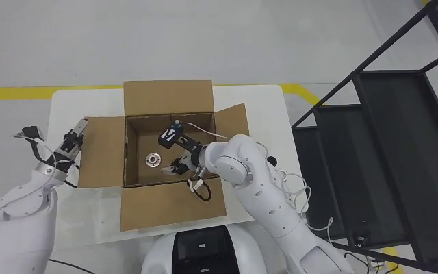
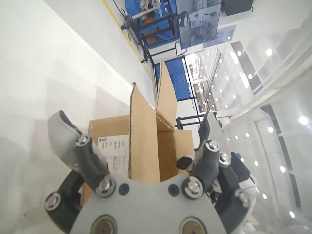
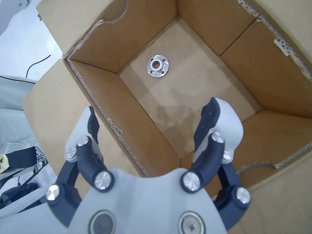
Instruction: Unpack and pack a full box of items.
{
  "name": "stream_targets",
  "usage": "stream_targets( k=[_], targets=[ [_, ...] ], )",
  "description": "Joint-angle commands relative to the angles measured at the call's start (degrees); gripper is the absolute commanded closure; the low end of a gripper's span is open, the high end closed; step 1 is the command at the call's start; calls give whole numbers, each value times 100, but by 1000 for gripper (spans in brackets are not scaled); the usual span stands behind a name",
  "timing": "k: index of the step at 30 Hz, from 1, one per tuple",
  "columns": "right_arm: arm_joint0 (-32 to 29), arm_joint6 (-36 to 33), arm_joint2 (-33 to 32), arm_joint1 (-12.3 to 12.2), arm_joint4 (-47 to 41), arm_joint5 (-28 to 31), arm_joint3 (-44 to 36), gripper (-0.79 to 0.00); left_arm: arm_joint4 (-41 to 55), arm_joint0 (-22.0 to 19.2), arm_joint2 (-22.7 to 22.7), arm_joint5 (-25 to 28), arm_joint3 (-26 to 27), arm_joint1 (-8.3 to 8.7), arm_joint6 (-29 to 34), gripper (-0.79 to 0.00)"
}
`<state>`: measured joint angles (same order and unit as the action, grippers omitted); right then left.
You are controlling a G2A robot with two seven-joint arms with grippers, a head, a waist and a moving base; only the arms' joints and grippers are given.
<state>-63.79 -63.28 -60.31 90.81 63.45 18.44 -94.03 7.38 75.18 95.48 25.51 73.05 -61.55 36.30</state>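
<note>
On the white counter (image 1: 260, 103), cardboard box (image 1: 168, 99) sits with flaps open; metal flange (image 3: 158, 65) lies flat on its floor (toward robot's left). Right tool (image 3: 151, 109) hangs over the box interior, fingers spread, empty. Left tool (image 2: 134, 118) open too, just outside the left flap.

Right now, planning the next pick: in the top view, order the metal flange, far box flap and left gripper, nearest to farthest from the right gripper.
1. Metal flange, on the cardboard box floor beside the right gripper.
2. Far flap, folded out beyond the box.
3. Left gripper, outside, by the side flap.
</note>
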Motion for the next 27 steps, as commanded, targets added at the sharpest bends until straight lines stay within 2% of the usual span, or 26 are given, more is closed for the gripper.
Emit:
stream_targets(
  k=[1, 5, 9, 17, 23, 27],
  targets=[
    [0, 0, 0, 0, 0, 0, 0, -785, 102, 32, -46, 37, 84, -3, 115, -785],
    [0, 0, 0, 0, 0, 0, 0, -785, 194, 86, -133, 37, 235, -2, 310, -785],
    [0, 0, 0, 0, 0, 0, 0, -785, 269, 66, -109, -10, 158, 3, 229, -785],
    [-19, 113, 46, -3, 16, 39, 45, -785, 625, 78, 507, 27, -67, 71, -220, -785],
    [586, 518, 602, 56, 566, 214, 1043, -785, 948, 232, 990, 210, 117, 114, -456, -785],
    [1111, 908, 1045, 171, 731, 274, 1838, -785, 997, 284, 1048, 243, 179, 116, -487, -785]
  ],
)
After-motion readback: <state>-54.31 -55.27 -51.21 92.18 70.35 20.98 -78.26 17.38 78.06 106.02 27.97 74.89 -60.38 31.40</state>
